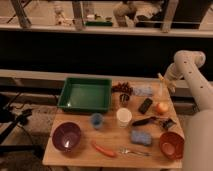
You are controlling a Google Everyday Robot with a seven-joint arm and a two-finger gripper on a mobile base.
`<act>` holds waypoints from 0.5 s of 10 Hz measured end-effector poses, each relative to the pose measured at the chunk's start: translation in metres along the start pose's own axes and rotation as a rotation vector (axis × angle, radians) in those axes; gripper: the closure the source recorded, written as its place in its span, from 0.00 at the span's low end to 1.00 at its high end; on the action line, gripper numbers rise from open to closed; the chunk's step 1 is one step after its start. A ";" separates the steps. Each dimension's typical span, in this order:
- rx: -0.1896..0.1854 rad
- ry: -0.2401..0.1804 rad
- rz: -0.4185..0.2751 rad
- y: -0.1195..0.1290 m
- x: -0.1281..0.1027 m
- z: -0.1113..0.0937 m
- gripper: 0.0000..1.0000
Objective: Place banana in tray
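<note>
The dark green tray [64,93] stands at the back left of the wooden table and holds nothing. My gripper [167,84] hangs at the end of the pale arm over the table's far right corner, well right of the tray. It is shut, and a small pale yellow banana [161,78] shows at its fingers, lifted off the tabletop. The wrist hides part of the banana.
A purple bowl [66,136], a carrot [104,149], a fork [134,151] and a red-brown bowl [171,145] line the front. A blue cup [96,120], white cup [123,117], blue sponge [140,137], round orange fruit [161,108] and dark grapes [122,88] fill the middle.
</note>
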 end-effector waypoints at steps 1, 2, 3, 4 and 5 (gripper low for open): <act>0.011 -0.025 -0.024 0.005 -0.016 -0.013 0.90; 0.016 -0.055 -0.059 0.015 -0.038 -0.023 0.90; 0.018 -0.086 -0.102 0.028 -0.064 -0.031 0.90; 0.013 -0.117 -0.152 0.048 -0.088 -0.035 0.90; 0.008 -0.140 -0.195 0.063 -0.106 -0.038 0.90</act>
